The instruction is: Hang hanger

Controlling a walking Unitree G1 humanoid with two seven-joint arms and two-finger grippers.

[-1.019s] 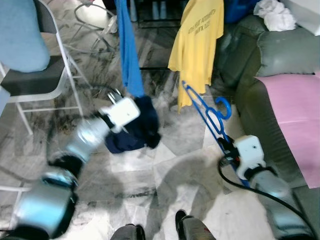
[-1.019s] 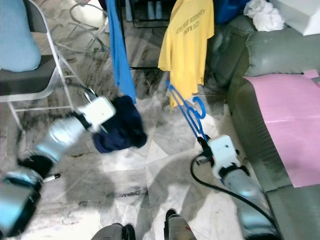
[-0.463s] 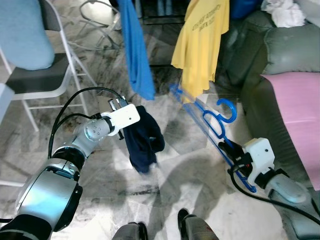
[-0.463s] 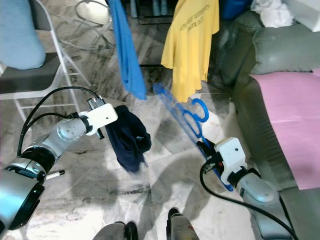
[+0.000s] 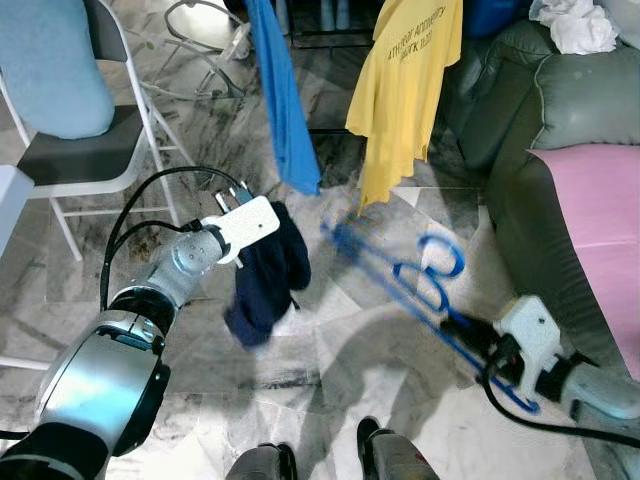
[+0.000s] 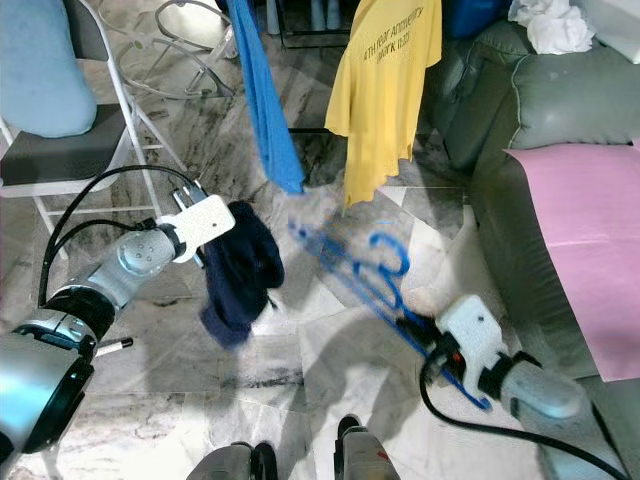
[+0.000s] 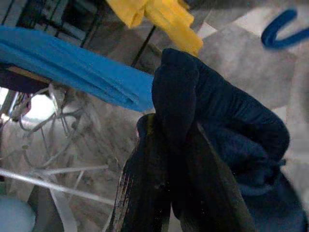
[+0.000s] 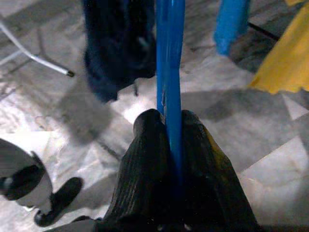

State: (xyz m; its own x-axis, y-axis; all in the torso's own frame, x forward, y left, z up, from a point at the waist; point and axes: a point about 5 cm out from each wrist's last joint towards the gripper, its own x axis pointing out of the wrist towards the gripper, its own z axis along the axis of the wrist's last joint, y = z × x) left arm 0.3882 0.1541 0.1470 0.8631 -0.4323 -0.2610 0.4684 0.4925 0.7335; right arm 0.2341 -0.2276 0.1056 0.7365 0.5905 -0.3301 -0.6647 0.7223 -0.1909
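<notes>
From the head views, the right gripper sits low over the marble floor, clamped on the blue hanger; the hanger runs from its fingers up and forward, its hook curling just ahead and blurred by motion. Beyond the hook hang a yellow shirt and a blue cloth. Across from it, the left gripper is closed on a dark navy garment that droops below its fingers.

In the left wrist view, the navy garment bunches between and past the fingers, with the blue cloth beyond.

In the right wrist view, the fingers pinch the hanger's bar edge-on, the navy garment ahead.

To do this well, the robot should probably steady the hanger, keep the grip firm, and bring the hanger's far end and the garment together without twisting the bar.
</notes>
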